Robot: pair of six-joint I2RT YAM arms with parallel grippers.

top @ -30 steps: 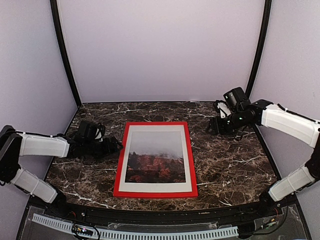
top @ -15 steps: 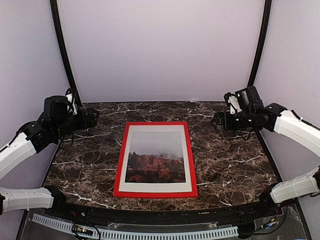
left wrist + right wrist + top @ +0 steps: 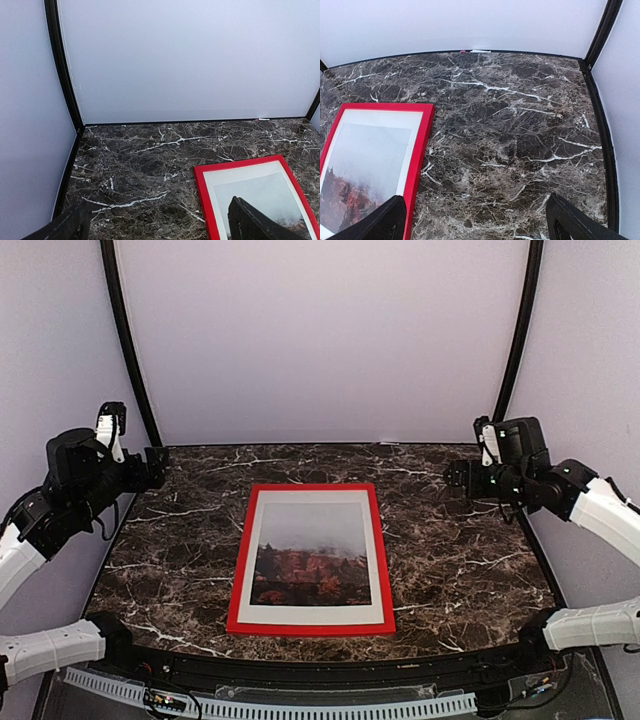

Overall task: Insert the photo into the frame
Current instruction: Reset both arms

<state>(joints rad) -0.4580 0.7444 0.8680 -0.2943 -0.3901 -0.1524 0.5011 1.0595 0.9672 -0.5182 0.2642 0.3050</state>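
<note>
The red frame (image 3: pixel 383 560) lies flat and face up in the middle of the marble table. The photo (image 3: pixel 312 550), red-orange foliage under grey mist, sits inside it within a cream-white mat. My left gripper (image 3: pixel 150 472) is open and empty, raised near the far left corner, well clear of the frame. My right gripper (image 3: pixel 455 478) is open and empty, raised near the far right. The left wrist view shows my left gripper (image 3: pixel 160 230) spread wide to the left of the frame and the photo (image 3: pixel 265 195). The right wrist view shows my right gripper (image 3: pixel 475 227) spread wide beside the frame's right rail (image 3: pixel 417 155) and the photo (image 3: pixel 365 160).
The dark marble table (image 3: pixel 460 560) is enclosed by pale walls with black corner posts at the back left (image 3: pixel 130 350) and back right (image 3: pixel 515 340). A perforated rail (image 3: pixel 280 708) runs along the near edge.
My left arm has left the frame's left edge and risen toward the far left corner. My right arm has lifted and drawn back to the right. The frame has not moved.
</note>
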